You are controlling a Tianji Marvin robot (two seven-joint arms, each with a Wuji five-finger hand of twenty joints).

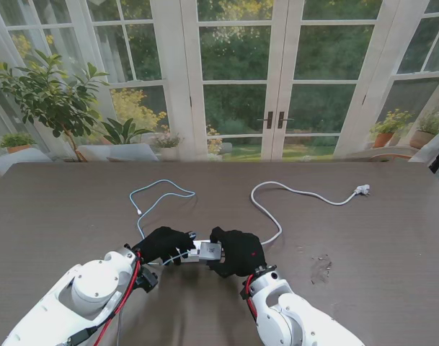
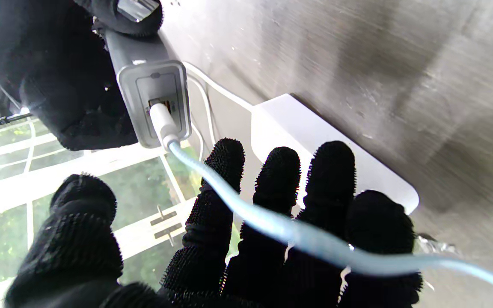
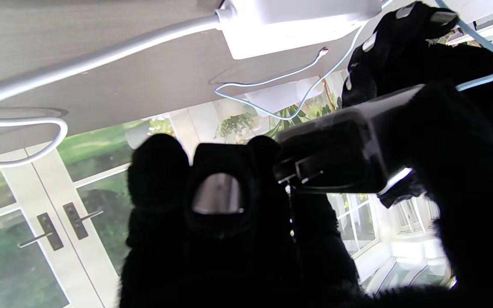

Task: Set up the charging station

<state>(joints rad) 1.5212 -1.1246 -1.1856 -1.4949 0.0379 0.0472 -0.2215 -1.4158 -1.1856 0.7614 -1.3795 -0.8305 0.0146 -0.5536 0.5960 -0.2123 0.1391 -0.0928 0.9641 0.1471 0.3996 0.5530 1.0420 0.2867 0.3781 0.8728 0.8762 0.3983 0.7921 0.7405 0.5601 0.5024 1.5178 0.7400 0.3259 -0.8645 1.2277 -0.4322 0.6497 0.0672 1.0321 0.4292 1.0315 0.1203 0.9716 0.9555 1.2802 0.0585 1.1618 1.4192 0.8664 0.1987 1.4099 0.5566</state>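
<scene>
My two hands meet near the middle of the tabletop, a bit toward the near edge. Both wear black gloves.

My right hand is closed around a gray charger. In the right wrist view the charger looks dark, and my thumb and fingers wrap it. The charger is held up off the tabletop.

A light blue cable is plugged into the end of the charger. In the left wrist view I see its white plug sitting in the port on the charger. The blue cable runs from there across the fingers of my left hand.

My left hand is just beside the charger. Its fingers are spread apart and straight. The cable lies over them, but they do not pinch it.

Under my hands a white power strip lies flat on the tabletop. It shows in the right wrist view too, with its thick white cord coming out of one end. That cord curls toward the far right part of the tabletop and ends in a white wall plug lying there.

The blue cable loops toward the far edge and comes back, and its loose end rests on the tabletop, left of the middle.
</scene>
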